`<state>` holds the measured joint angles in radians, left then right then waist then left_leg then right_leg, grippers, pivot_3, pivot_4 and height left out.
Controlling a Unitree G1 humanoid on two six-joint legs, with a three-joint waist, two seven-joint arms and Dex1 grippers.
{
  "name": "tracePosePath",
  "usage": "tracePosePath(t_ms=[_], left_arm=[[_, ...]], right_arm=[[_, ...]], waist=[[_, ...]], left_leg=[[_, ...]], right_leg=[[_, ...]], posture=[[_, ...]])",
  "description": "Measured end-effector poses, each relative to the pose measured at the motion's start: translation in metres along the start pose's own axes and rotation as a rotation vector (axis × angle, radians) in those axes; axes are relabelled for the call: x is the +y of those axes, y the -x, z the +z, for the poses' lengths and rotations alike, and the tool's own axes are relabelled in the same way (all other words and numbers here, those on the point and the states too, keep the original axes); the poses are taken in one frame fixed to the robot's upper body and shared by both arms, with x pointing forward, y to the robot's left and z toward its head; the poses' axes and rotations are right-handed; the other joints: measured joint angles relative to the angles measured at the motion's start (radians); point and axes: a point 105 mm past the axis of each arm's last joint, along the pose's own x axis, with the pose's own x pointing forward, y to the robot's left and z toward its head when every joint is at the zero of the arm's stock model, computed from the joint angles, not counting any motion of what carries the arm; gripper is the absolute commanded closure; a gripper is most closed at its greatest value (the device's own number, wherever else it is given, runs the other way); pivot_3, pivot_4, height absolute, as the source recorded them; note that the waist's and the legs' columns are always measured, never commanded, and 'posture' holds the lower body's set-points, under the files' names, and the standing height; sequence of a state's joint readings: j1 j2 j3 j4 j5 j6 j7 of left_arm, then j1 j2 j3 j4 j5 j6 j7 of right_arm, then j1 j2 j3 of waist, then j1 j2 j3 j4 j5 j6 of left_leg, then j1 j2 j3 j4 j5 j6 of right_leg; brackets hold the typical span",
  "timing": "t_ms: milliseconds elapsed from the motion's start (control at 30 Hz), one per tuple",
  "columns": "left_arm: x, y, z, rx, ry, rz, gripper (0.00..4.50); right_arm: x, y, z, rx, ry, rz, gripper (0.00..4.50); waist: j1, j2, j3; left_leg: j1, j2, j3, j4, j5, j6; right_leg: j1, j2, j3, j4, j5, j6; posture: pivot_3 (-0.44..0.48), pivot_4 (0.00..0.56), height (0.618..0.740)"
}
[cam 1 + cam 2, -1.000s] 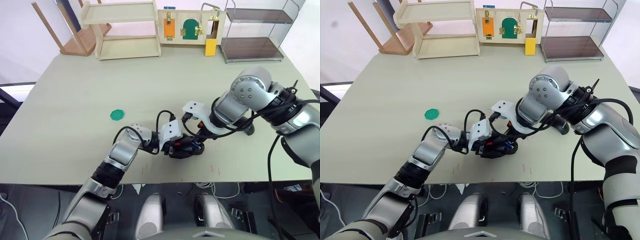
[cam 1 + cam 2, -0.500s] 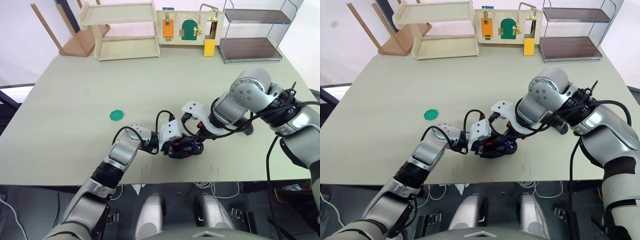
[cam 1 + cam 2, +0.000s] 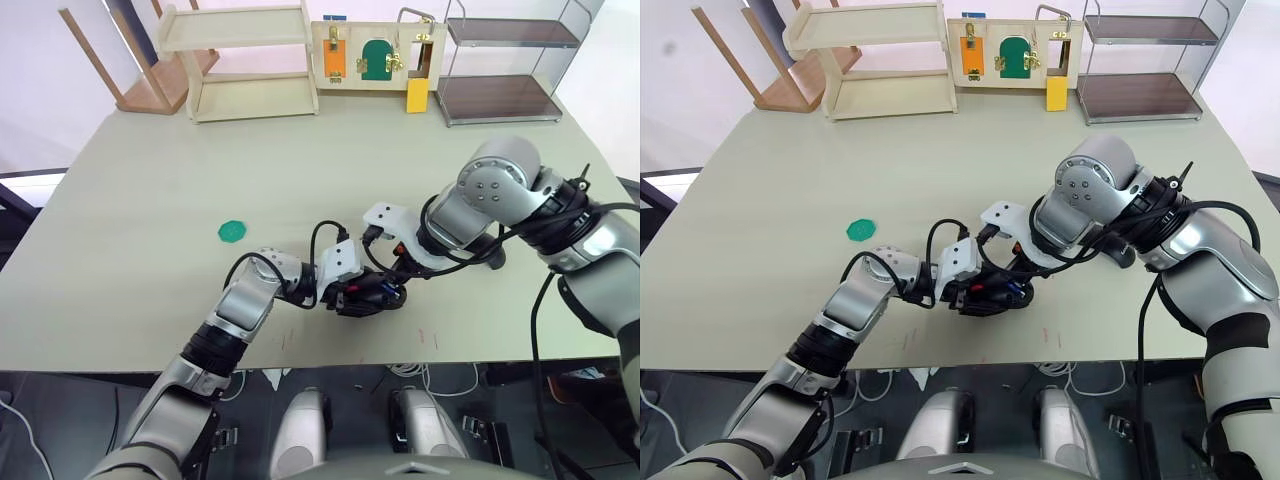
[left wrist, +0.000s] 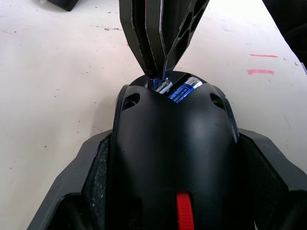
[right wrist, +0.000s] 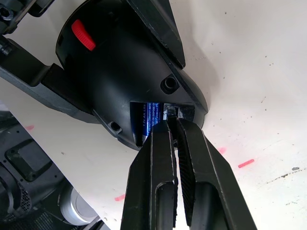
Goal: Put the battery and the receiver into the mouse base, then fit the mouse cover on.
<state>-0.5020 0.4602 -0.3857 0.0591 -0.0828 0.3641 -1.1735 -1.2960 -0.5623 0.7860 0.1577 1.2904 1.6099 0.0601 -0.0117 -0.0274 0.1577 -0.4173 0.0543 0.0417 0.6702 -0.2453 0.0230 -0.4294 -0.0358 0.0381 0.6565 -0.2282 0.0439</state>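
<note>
The black mouse base (image 4: 172, 143), with a red wheel, sits near the table's front edge, and my left gripper (image 3: 347, 291) is shut on its sides, one finger (image 4: 88, 184) against each flank. The blue battery (image 5: 145, 120) lies in its recess inside the base. My right gripper (image 5: 171, 119) comes down beside the battery with its fingers pressed together on the tiny silvery receiver (image 5: 170, 112), at the small slot in the base's end. The mouse cover (image 3: 497, 261) lies on the table behind my right forearm, mostly hidden.
A flat green disc (image 3: 232, 231) lies left of the mouse. Along the far edge stand a wooden shelf (image 3: 245, 60), a latch board (image 3: 375, 55) and a wire-framed shelf (image 3: 505, 70). Red pen marks (image 5: 245, 163) dot the tabletop.
</note>
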Motion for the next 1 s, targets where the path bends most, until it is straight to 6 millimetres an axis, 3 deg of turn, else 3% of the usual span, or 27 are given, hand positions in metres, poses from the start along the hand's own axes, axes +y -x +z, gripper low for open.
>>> tracePosePath(t_ms=[1000], left_arm=[[0.0001,0.0009,-0.0001,0.003,0.002,-0.008,1.46]], right_arm=[[0.0016,-0.0025,0.0069,-0.039,-0.036,0.011,4.5]], waist=[[-0.005,0.0,-0.002]], left_leg=[[0.001,0.001,-0.004,-0.001,0.0,0.0]], right_leg=[[0.0,0.001,0.0,-0.002,0.0,0.0]], posture=[[0.0,0.15,0.74]])
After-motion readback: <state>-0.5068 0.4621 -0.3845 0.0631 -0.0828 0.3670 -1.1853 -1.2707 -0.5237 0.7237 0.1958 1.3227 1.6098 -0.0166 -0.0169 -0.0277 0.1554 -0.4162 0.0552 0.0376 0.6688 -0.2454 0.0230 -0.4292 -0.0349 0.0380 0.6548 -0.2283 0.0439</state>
